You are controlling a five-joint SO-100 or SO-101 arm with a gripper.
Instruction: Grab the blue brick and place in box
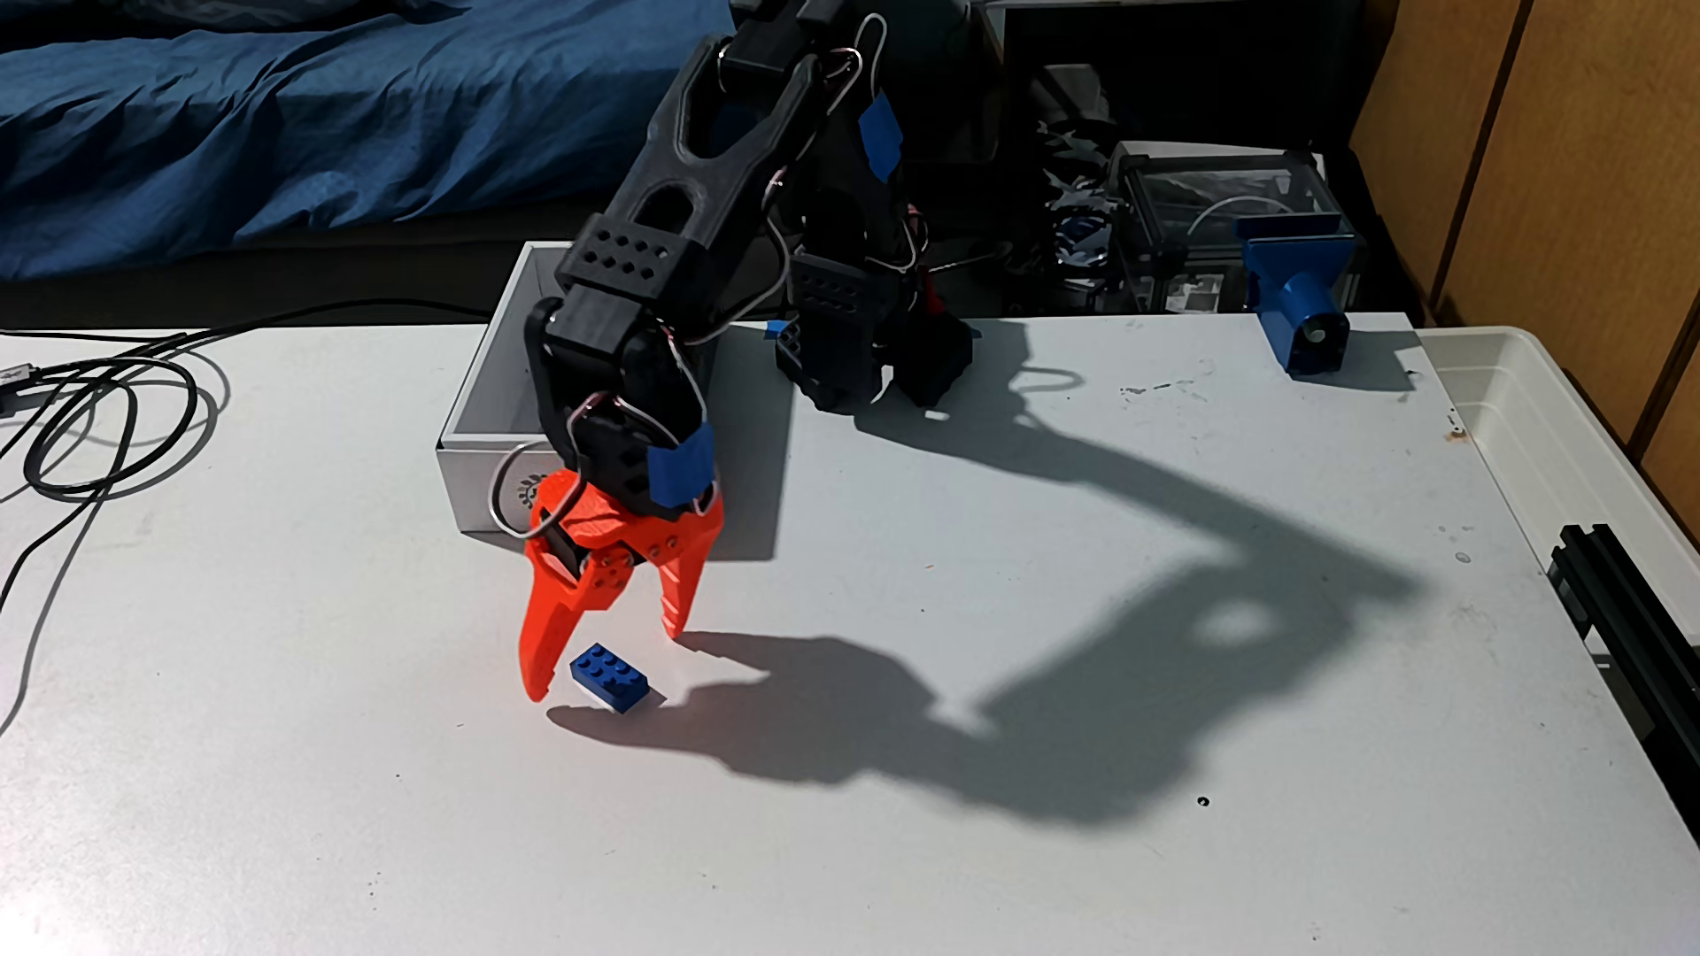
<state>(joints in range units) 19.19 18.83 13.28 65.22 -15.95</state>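
The blue brick (pixel 608 677) lies studs-up on the white table (pixel 920 827), in front of the arm. My orange gripper (pixel 607 664) points down over it and stands open. One fingertip sits just left of the brick, close to the table; the other hangs behind and to the right, a little apart from the brick. The white box (pixel 497 404) stands open-topped behind the gripper, its dark emblem partly hidden by the orange fingers.
Black cables (pixel 101 414) coil at the table's left. A blue printed block (pixel 1302 303) stands at the back right, a translucent tub (pixel 1545 414) beyond the right edge. The arm's base (pixel 874 358) is to the right of the box. A hard shadow falls right of the gripper.
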